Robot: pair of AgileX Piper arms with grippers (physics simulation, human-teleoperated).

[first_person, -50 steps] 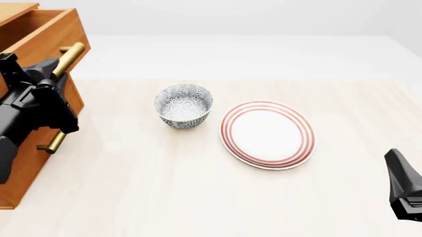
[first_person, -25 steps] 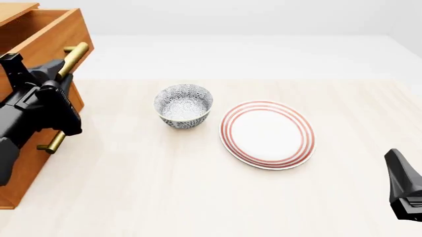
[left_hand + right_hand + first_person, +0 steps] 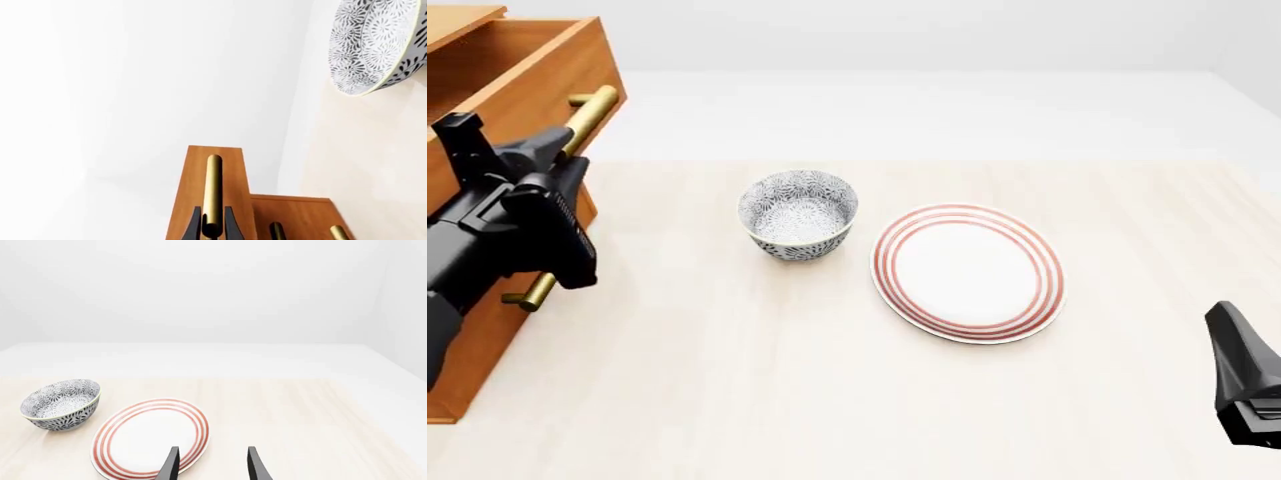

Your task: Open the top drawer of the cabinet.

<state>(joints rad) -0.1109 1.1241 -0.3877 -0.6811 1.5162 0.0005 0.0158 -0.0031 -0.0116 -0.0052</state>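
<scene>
The left claw (image 3: 212,227) is pinched on the brass bar handle (image 3: 590,112) of the top drawer (image 3: 531,70); in the left wrist view its two dark fingers stand on either side of the bar, close against it. The cabinet (image 3: 487,300) stands at the left edge of the surface (image 3: 827,380), and the top drawer already sticks out from it toward the middle of the surface, beyond the front of the lower drawers.

The long axis of the handle runs across the drawer front, and the claw grips across this axis, so I judge that the pull must go straight away from the cabinet front, toward the side where the patterned bowl (image 3: 798,213) stands. The bowl is near this path but apart from the drawer.

The right claw (image 3: 212,465) is spread, holds nothing, and is well to the right of the striped plate (image 3: 150,437), well apart from the cabinet. The left arm is clearly the nearer one.
</scene>
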